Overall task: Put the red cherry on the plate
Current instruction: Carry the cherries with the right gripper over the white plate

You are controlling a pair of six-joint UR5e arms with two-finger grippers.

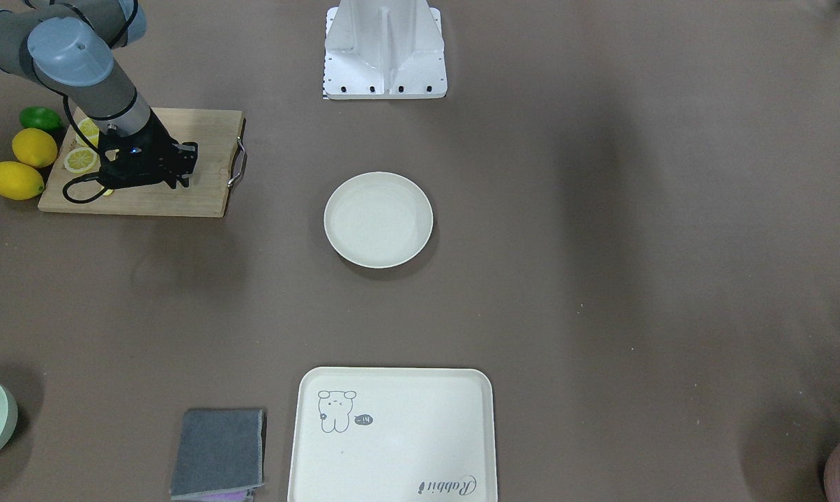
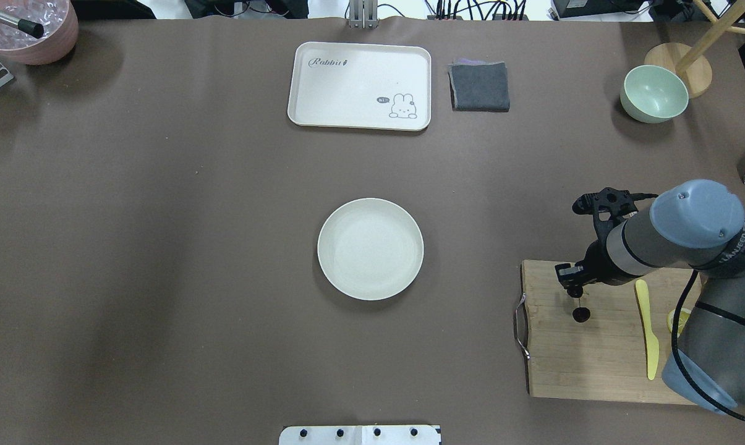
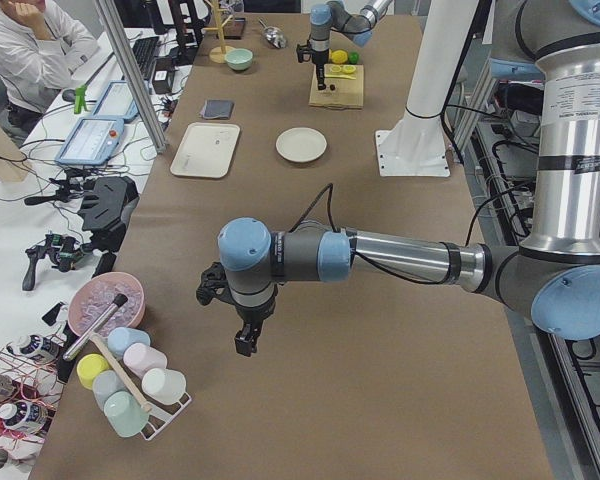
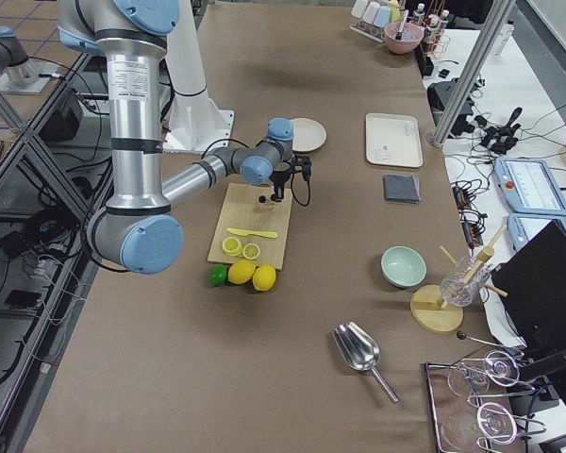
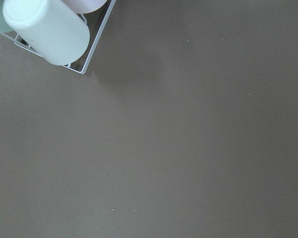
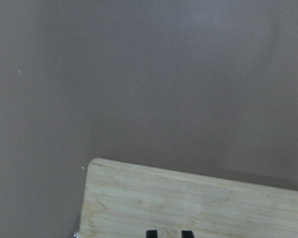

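**Right fingers** (image 2: 574, 290): pointed down over the cutting board, still a little apart and closing on the thin stem of the red cherry. The wrist view shows only the two tips at its lower edge.

**Red cherry** (image 2: 581, 314): dark and glossy, resting on the board just below the right fingers, stem up.

**Cutting board** (image 2: 595, 352): pale wood with a metal handle, directly under the right fingers. The fingers stand over its end towards the plate.

**Plate** (image 2: 370, 249): round, cream-white, nothing on it. It sits at the middle of the bench (image 2: 162, 247), well apart from the right fingers.

**Yellow knife** (image 2: 647, 327): flat on the board, near the right fingers, on the side away from the plate.

**Lemon slices** (image 1: 81, 160), **lemons** (image 1: 35, 147), **lime** (image 1: 41, 118): slices on the board behind the right fingers, whole fruit just off the board's far end.

**Tray** (image 2: 360, 86), **grey cloth** (image 2: 479, 86), **green bowl** (image 2: 654, 94): along the bench edge opposite the robot, all well apart from both sets of fingers.

**Left fingers** (image 3: 245, 343): pointed down above bare bench, well apart from the plate. Apart or together cannot be told.

**Cup rack** (image 3: 130, 385): wire rack of pastel cups, near the left fingers.
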